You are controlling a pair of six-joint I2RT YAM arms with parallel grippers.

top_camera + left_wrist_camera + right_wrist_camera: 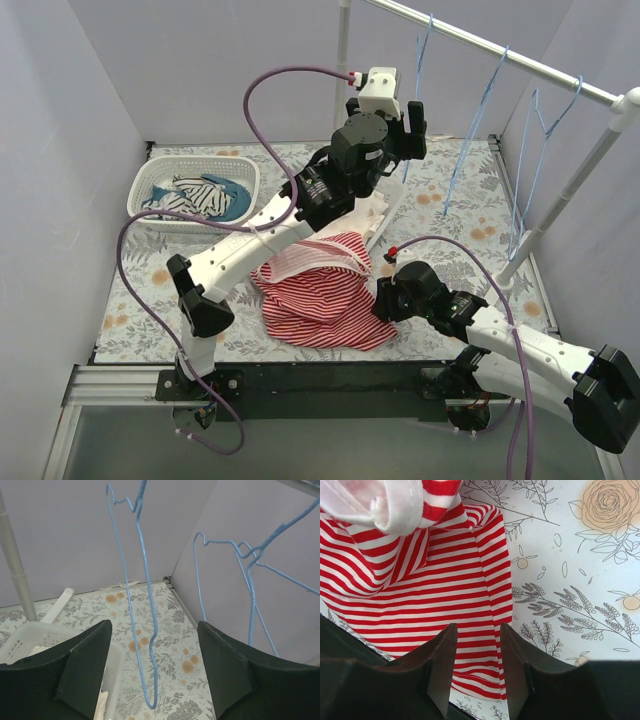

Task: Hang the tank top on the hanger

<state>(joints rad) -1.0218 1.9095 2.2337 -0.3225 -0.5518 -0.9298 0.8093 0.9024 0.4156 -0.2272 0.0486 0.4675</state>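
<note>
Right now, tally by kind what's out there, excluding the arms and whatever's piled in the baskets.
Blue hangers: 3
White baskets: 2
Red-striped tank top: 1
Total: 6

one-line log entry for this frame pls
left gripper: open, raised, facing hanger | right gripper: open, low, straddling tank top edge | tank top: on table, not hung

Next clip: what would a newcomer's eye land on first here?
The red-and-white striped tank top lies crumpled at the front centre of the floral table, the open right end effector poised over its edge. The left end effector, also open, is raised toward a blue wire hanger on the white rail at back right.
</note>
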